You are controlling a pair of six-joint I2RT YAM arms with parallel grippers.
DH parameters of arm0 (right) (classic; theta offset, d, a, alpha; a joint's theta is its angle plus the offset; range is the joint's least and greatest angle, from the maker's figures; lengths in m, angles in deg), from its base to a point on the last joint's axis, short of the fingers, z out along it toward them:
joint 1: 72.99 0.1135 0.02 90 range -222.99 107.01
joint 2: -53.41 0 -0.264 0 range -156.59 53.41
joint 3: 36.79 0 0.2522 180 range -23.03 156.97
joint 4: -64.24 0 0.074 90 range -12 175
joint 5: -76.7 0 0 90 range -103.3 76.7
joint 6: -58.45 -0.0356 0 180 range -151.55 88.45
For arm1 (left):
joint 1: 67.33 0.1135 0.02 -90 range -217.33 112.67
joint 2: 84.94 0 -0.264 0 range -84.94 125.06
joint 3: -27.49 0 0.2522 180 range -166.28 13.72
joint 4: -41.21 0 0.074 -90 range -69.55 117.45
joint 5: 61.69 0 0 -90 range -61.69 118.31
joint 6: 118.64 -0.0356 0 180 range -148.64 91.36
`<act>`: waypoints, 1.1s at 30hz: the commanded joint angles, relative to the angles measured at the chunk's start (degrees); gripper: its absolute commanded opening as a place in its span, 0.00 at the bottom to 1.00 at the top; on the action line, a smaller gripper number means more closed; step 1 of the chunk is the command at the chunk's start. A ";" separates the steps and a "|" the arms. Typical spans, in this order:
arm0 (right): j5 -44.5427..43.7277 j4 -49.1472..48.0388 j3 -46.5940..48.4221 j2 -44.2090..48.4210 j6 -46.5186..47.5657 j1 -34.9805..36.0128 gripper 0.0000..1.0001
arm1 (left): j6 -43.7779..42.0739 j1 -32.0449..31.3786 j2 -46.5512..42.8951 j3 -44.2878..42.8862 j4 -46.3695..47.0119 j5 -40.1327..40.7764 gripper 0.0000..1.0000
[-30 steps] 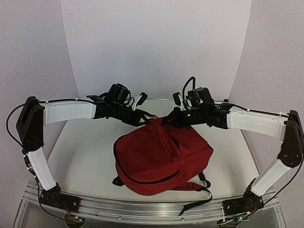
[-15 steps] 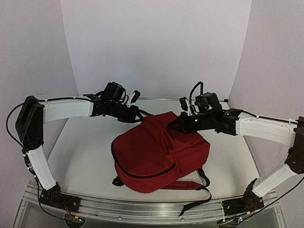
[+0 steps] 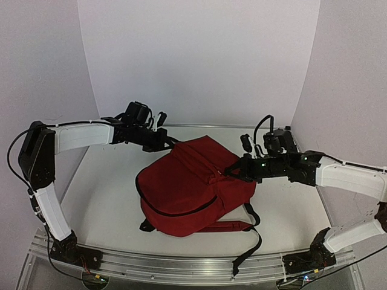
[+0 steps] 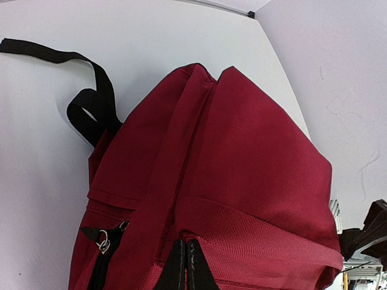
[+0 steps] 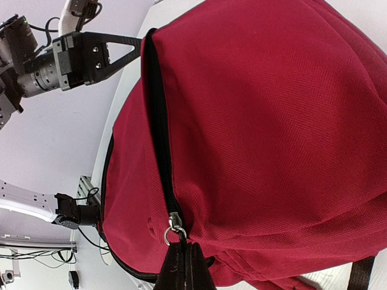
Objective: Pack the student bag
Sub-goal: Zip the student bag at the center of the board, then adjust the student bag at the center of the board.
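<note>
You are working in what is looking like a robotics lab's recording booth, where a plain white backdrop (image 3: 199,60) is curving round a bare white table (image 3: 103,181) and a left arm (image 3: 78,138) and right arm (image 3: 351,175) are rising from an aluminium rail (image 3: 169,264) along its near edge.

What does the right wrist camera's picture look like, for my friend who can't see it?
A red student bag fills the picture, its black zipper curving down to a metal ring. The right gripper, shut, pinches the black zipper pull hanging from that ring. The left gripper reaches the bag's edge at the top left.
</note>
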 commanded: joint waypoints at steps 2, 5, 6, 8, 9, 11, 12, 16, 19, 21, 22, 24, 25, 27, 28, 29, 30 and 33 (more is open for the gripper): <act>0.79 2.55 -3.68 1.90 -0.38 0.06 0.00 | 2.54 3.47 1.72 -3.96 2.59 6.15 0.00; -0.02 2.64 -3.94 2.01 -0.38 0.06 0.00 | 2.90 3.51 1.78 -3.97 2.76 6.15 0.00; -0.51 2.64 -3.65 2.12 -0.35 0.06 0.00 | 3.00 3.51 1.80 -3.98 2.81 6.19 0.00; -1.21 2.64 -2.26 2.16 -0.12 0.06 0.01 | 3.19 3.54 1.78 -4.11 2.65 6.32 0.00; -1.60 2.64 -1.46 1.89 0.23 0.08 0.10 | 3.30 3.65 1.82 -4.28 2.49 6.52 0.00; -2.68 2.67 0.72 1.32 1.09 0.07 0.23 | 3.82 4.21 1.89 -4.48 2.32 6.97 0.00; -3.31 2.70 2.00 0.84 1.55 0.06 0.27 | 4.35 4.64 1.95 -4.53 2.30 7.28 0.00; -6.95 3.31 6.41 -2.02 4.20 -0.09 0.59 | 6.47 7.98 2.55 -5.27 1.50 7.03 0.00; -9.55 4.32 9.01 -4.11 6.22 -1.05 0.77 | 6.76 10.45 2.61 -5.80 0.56 6.37 0.00; -10.54 4.64 9.73 -5.11 7.51 -2.79 0.87 | 6.54 11.94 2.43 -5.83 -0.08 6.00 0.00; -10.80 4.77 9.96 -5.51 8.11 -3.83 0.90 | 6.41 12.78 2.24 -5.71 -0.36 5.80 0.00; -10.69 4.90 9.92 -5.76 9.48 -6.66 0.95 | 6.21 14.90 1.65 -5.17 -0.74 5.39 0.00; -10.58 4.95 9.79 -5.75 10.19 -8.29 0.97 | 5.99 15.79 1.27 -4.78 -0.92 5.22 0.00; -9.65 5.13 9.42 -5.47 11.54 -12.13 0.98 | 5.30 17.68 0.27 -4.08 -1.28 4.67 0.00; -9.01 5.24 9.20 -5.18 12.12 -14.06 0.98 | 4.73 18.40 -0.29 -3.84 -1.64 4.53 0.00; -8.54 5.39 8.99 -4.77 12.65 -15.98 0.98 | 4.09 18.97 -0.85 -3.64 -2.23 4.59 0.02; -8.54 5.59 8.86 -4.25 13.19 -17.60 0.98 | 3.35 19.32 -1.38 -3.53 -3.02 4.84 0.05; -9.32 6.05 8.49 -2.15 14.96 -21.78 0.98 | 0.63 19.92 -4.01 -2.46 -4.78 6.85 0.43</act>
